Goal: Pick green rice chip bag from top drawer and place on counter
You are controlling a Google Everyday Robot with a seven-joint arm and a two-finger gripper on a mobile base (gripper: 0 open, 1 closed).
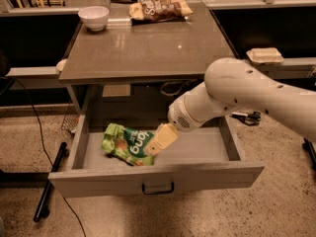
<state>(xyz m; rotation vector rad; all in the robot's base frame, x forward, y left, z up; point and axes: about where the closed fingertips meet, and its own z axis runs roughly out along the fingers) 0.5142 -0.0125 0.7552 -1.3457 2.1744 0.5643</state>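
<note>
The grey-brown desk [148, 48] is filling the upper middle of the scene, its glossy top lying bare across the centre and the whole front edge. The robot's white arm [256, 93] is crossing in from the right, passing in front of the desk's front right corner and angling down to the left. Below, the top drawer [158, 174] is standing pulled out past the desk's front edge, its floor showing open room on the right half, between the arm and the right wall. A brown and tan snack bag [159, 9] is lying against the desk's far edge, right of centre. The green rice chip bag [123, 144] is lying flat in the left half of the drawer, just short of the front panel and a little apart from the left wall. A white bowl [94, 18] is sitting at the desk's far left corner, well apart from the brown bag. The cream end effector [159, 141] is hanging inside the drawer, its tip appearing to overlap the green bag's right edge; whether it is open or closed cannot be told from this angle. A small dark handle [158, 188] is sitting at the centre of the drawer front.
</note>
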